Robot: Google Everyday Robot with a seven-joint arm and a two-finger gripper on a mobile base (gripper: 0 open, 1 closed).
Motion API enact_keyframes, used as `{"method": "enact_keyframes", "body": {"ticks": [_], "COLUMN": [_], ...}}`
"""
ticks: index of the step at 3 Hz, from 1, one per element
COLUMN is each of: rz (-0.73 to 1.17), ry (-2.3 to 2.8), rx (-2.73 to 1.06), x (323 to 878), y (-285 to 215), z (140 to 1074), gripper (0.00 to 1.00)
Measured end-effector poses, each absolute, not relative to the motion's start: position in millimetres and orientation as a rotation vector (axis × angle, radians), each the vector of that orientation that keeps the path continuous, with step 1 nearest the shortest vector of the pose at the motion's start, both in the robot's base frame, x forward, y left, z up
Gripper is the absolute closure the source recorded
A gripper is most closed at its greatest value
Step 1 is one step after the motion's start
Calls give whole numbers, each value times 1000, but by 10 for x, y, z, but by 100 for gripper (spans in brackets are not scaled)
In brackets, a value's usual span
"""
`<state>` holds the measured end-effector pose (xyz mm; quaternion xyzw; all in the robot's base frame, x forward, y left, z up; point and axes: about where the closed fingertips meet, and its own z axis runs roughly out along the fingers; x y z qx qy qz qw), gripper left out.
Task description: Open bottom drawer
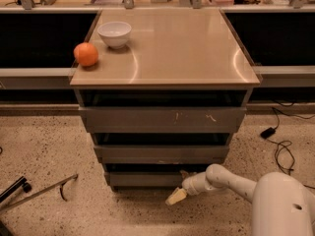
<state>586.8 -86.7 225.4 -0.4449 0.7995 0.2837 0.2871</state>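
The bottom drawer [142, 179] is the lowest and narrowest dark grey front of the three-drawer cabinet, flat and without a handle. My gripper [176, 196] reaches in from the lower right on a white arm [231, 180]. Its pale fingertips sit just in front of and slightly below the drawer's right part, close to the floor. The top drawer [162, 119] with pale scratches and the middle drawer [161, 154] stand above it.
An orange [86, 54] and a white bowl [114, 34] sit on the cabinet's tan top [182, 48]. Black cables [283, 149] lie on the speckled floor at right. A dark metal stand [34, 191] lies on the floor at lower left.
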Motion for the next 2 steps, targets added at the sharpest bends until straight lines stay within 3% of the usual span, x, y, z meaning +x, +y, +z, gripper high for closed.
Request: {"method": "enact_keyframes", "body": {"ticks": [2], "rz": [806], "ry": [2165], "rx": [-1314], "x": [5433], "y": [-792], "z": [2283], "gripper": [0]}}
